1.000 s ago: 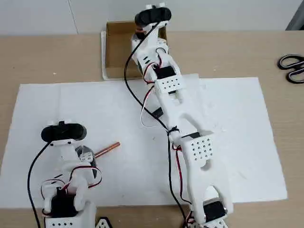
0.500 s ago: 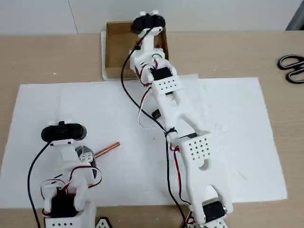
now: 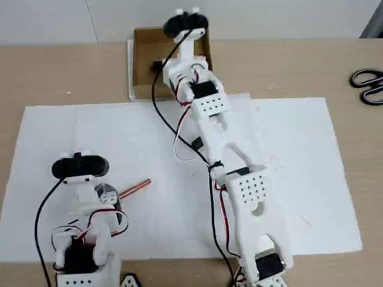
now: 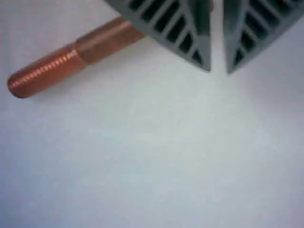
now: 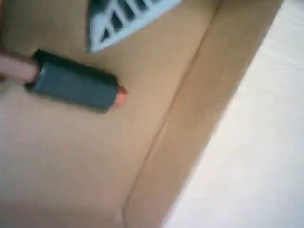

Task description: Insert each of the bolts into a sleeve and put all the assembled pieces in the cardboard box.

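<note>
Right wrist view: right pincer [image 5: 112,26] is gaping above the boxed piece [image 5: 73,85]; left pincer [image 4: 218,69] is empty beside a bare bolt [image 4: 71,59], next for sleeving.

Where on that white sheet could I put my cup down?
Bare sheet lies outside the right arm, toward the scissors, and between the box and the left arm. Crowded: around the bolt by the left hand.

A dark sleeve [image 5: 76,86] with a copper bolt [image 5: 121,94] poking from its end lies on the cardboard box [image 5: 197,99] floor.
</note>
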`<state>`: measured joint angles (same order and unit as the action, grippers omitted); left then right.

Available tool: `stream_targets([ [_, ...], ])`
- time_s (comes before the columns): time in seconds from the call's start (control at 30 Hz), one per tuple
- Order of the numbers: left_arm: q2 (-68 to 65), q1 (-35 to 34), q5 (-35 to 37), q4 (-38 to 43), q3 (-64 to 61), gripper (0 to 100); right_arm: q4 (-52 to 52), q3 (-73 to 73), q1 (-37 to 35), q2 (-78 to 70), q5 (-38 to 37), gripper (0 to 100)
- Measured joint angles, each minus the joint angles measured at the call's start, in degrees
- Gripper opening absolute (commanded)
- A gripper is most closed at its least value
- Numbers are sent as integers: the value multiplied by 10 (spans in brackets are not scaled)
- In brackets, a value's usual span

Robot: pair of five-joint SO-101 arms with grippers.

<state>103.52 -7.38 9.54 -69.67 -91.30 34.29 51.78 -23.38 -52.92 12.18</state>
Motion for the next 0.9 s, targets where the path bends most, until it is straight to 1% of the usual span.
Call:
stream_targets([
  [0.17,0,0,0,0,0,6,66,0,-6,67,0,221],
  [0.5,0,0,0,0,0,6,270,0,-7,196,0,220],
  [0.77,0,0,0,0,0,6,496,0,-7,230,0,220],
  [0.9,0,0,0,0,0,6,589,0,-6,230,0,220],
])
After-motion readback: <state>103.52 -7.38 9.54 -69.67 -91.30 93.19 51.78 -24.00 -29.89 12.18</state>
